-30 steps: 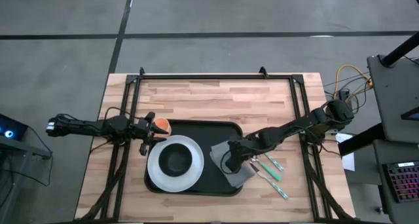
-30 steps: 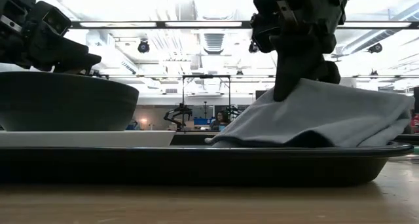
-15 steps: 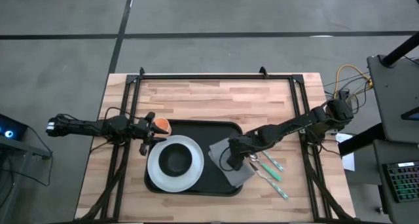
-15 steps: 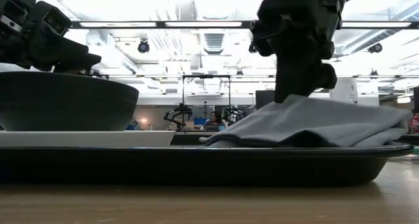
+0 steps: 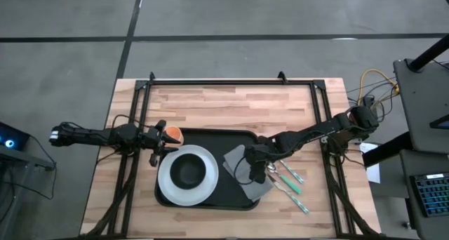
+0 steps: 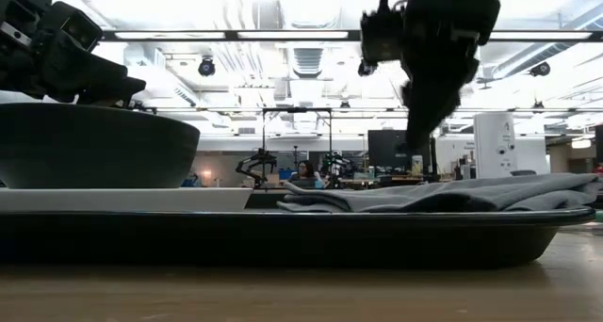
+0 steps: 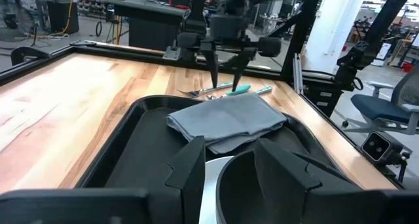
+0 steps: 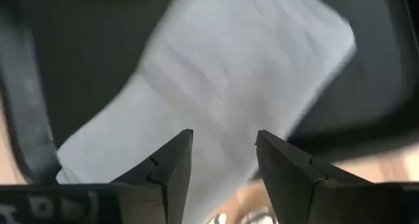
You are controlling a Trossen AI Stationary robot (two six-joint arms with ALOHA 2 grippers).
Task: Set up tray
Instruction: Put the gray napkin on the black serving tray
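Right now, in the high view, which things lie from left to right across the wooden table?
Left gripper → small orange cup → round white plate holding a dark bowl → folded grey cloth → right gripper → green-handled cutlery.

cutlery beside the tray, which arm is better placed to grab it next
Right, probably. The right gripper hovers open over the napkin, next to the cutlery on the table. The left gripper waits at the tray's far corner, beyond the plate.
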